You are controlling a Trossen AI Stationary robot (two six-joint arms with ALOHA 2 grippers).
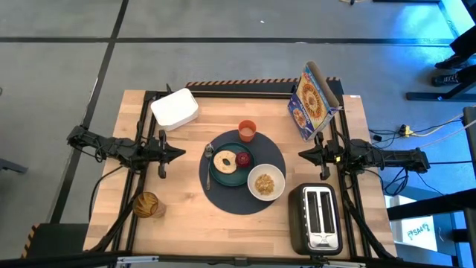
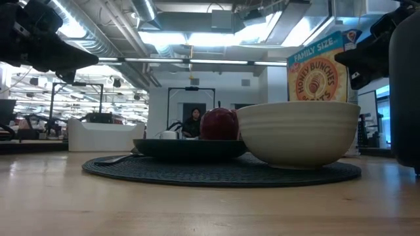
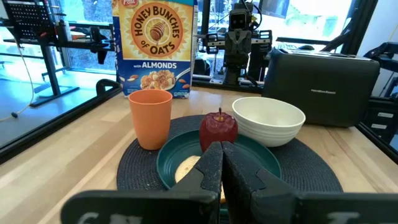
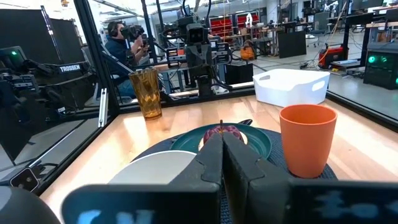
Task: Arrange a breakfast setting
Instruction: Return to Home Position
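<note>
Our left gripper [image 1: 177,154] and right gripper [image 1: 305,155] both hang empty with fingers pressed together, one to each side of the round dark-blue placemat [image 1: 223,196] and apart from it. On it the teal plate [image 1: 216,177] carries the tan bagel [image 1: 223,160] and small red fruit [image 1: 242,158], with the white bowl [image 1: 282,179], small orange cup [image 1: 247,131] and small metal utensil [image 1: 208,152] just beside it. We judge the cup light and stiff, best pinched across its rim, the bowl heavier, smooth and breakable, and the fruit prone to roll.

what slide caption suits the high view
Breakfast laid on placemat: bagel, red fruit on plate, bowl, cup; left pincer, right pincer shut alongside.
</note>
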